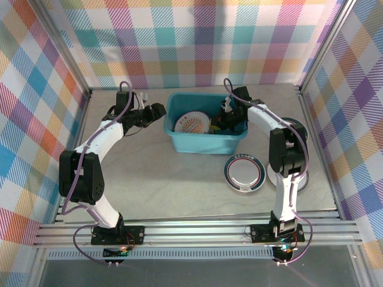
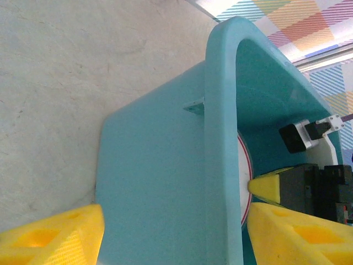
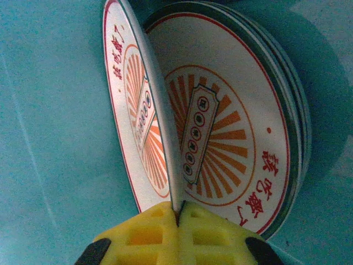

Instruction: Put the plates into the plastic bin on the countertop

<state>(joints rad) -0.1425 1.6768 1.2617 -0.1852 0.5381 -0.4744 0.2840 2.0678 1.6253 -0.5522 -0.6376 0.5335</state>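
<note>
Plaid walls (image 1: 197,42) ring the beige desk (image 1: 179,191), where the teal plastic bin (image 1: 206,143) sits upper centre of the top view; inside it my right pincer (image 3: 177,214) pinches a sunburst plate (image 3: 124,110) by its rim, on edge beside the stacked plates (image 3: 237,138). Released this steep, it may clatter down or wedge against the wall, and my left pincer (image 2: 174,223), spread beside the rim, could knock the bin if swung.

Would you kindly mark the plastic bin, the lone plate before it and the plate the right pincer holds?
plastic bin (image 1: 206,143), top view, near wall.
lone plate (image 1: 244,173), top view, centre.
held plate (image 3: 124,83), right wrist view, face.
</note>
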